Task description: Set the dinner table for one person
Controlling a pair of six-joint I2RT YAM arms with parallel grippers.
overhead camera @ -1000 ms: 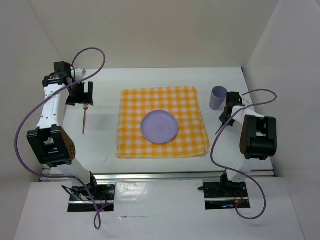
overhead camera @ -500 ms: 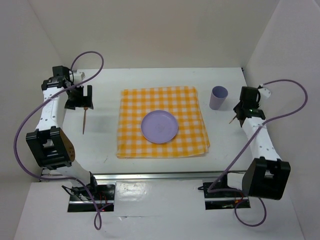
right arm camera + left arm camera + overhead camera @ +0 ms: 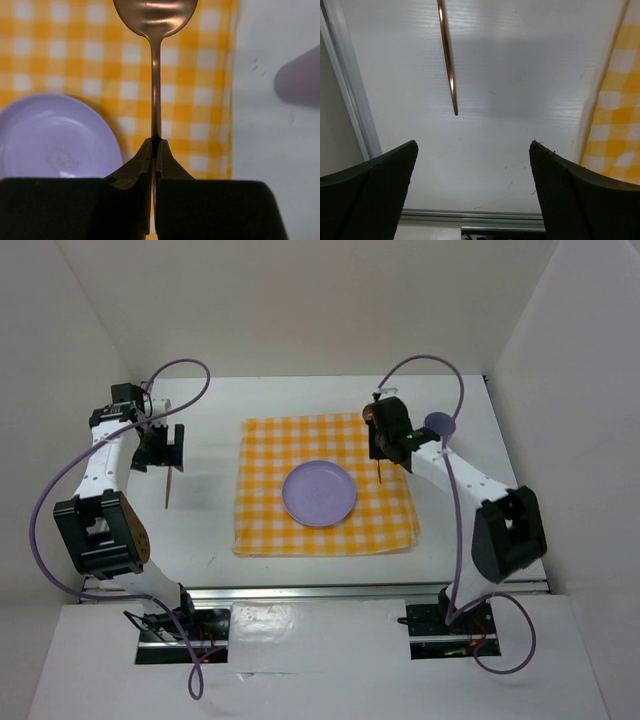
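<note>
Overhead, the white table (image 3: 210, 530) fills the middle of the frame. A yellow checked cloth (image 3: 270, 450) lies flat at its centre, with a lilac plate (image 3: 319, 493) on it. Up and to the right of the plate, the right gripper (image 3: 385, 448) hangs over the cloth. Its fingers are pinched tight on the handle of a copper spoon (image 3: 155, 15). A lilac cup (image 3: 437, 423) stands on bare table just past the cloth's right edge, partly behind that arm. At the left of the frame, the left gripper (image 3: 160, 448) is spread wide and holds nothing. It is above a thin copper utensil (image 3: 168, 490) that lies on the table.
</note>
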